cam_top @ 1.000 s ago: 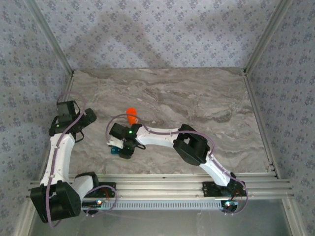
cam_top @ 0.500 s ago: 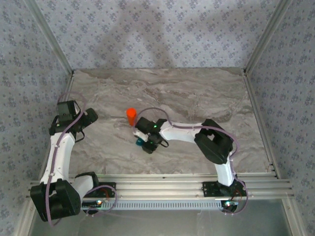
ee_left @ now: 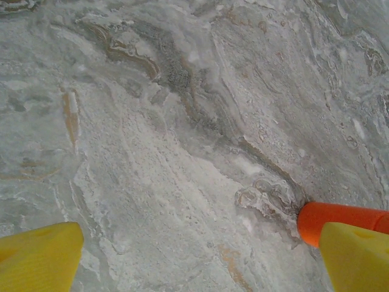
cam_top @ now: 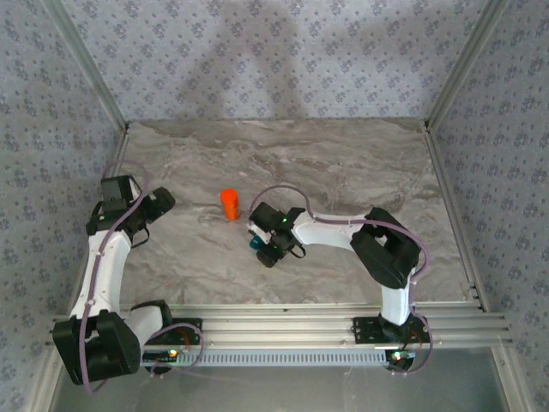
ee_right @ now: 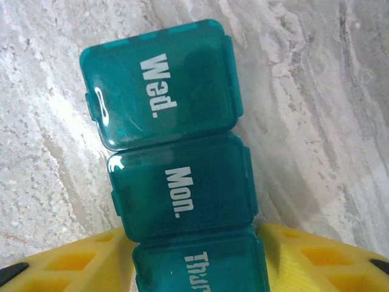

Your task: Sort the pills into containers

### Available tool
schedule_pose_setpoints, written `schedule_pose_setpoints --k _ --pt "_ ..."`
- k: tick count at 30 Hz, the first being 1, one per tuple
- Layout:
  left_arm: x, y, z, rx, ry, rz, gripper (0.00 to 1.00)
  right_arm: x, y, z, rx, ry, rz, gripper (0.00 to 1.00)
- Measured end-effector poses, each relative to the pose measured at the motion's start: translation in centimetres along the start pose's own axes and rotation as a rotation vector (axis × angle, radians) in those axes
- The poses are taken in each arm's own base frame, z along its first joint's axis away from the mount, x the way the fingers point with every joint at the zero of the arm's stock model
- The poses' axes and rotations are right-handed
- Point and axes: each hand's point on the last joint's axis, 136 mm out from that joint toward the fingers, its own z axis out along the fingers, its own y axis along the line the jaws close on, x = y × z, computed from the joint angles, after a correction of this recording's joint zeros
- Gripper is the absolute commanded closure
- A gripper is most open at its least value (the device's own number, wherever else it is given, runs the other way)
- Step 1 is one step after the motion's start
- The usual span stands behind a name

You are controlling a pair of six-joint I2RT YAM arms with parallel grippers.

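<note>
The containers (ee_right: 176, 182) are a teal strip of joined lidded boxes marked Wed., Mon. and Thur., all lids closed. The strip lies along the marble table, and in the top view it shows as a teal spot (cam_top: 255, 243). My right gripper (ee_right: 197, 261) flanks its Thur. end, with a yellow finger (ee_right: 79, 261) against each side. An orange pill bottle (cam_top: 229, 203) stands just up-left of it. My left gripper (ee_left: 200, 261) hovers open over bare marble, the orange bottle (ee_left: 340, 218) just beyond its right finger (ee_left: 358, 255). No pills are in view.
Marble tabletop (cam_top: 343, 172) stretches behind and to the right of both arms. Patterned walls with metal posts enclose three sides. An aluminium rail (cam_top: 283, 322) with the arm bases runs along the near edge.
The right arm has carried the teal containers rightward and a little away from the bases, ending just below-right of the orange bottle. The left arm stayed in place, still open.
</note>
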Motion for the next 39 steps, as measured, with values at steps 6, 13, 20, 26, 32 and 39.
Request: schedule_pose_setpoints --k 6,13,20,26,32,39 --pt "0.1 -0.2 0.0 0.013 0.007 0.0 0.01 -0.1 0.0 0.1 0.003 0.01 0.0 0.43" --pt "0.3 -0.4 0.0 0.026 0.014 -0.001 0.01 -0.2 -0.3 0.1 0.02 0.025 -0.008 0.61" --pt "0.7 -2.5 -0.2 0.122 0.037 -0.007 0.01 -0.2 -0.2 -0.1 0.012 0.029 -0.008 0.68" --pt "2.3 -7.4 -1.0 0.283 0.091 0.052 0.01 -2.0 -1.7 -2.5 -0.014 -0.031 0.057 0.68" --pt "3.6 -13.0 -2.9 0.459 0.126 0.095 0.01 -6.7 -4.4 -8.5 -0.038 -0.201 0.157 0.68" --pt "4.7 -17.4 -4.0 0.59 0.17 0.07 0.01 -10.2 -6.5 -12.9 -0.1 -0.329 0.265 0.68"
